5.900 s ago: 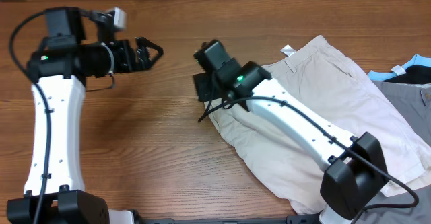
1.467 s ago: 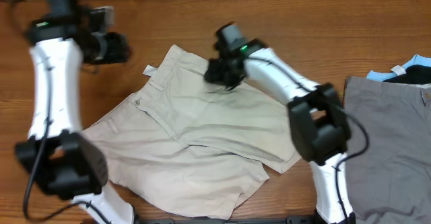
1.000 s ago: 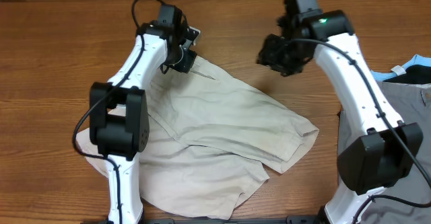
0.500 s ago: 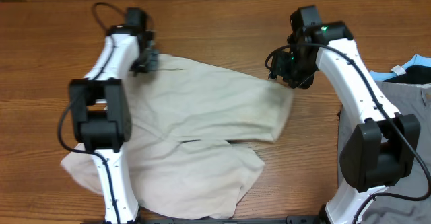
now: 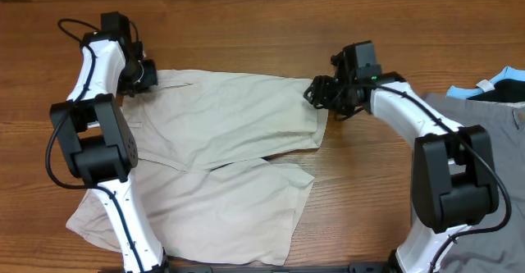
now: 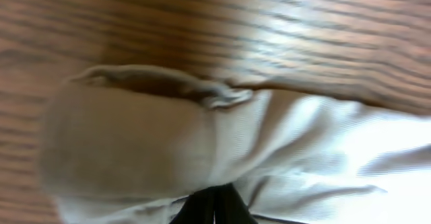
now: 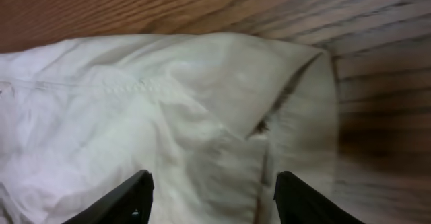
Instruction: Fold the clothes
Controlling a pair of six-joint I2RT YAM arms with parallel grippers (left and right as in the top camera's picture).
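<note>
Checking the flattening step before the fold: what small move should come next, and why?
Probably open the left gripper and lift off: the shorts lie spread out, the right gripper is open over its corner, only the left pinches cloth.

Wooden desk (image 5: pixel 246 27), reddish-brown with horizontal grain, filling the overhead view to every edge; soft glare brightens the grain in the left wrist view.

A wood-grain bench (image 5: pixel 262 27) carries a grey garment (image 5: pixel 502 154) at its right edge, touching a black and light-blue garment (image 5: pixel 502 88) just behind it.
</note>
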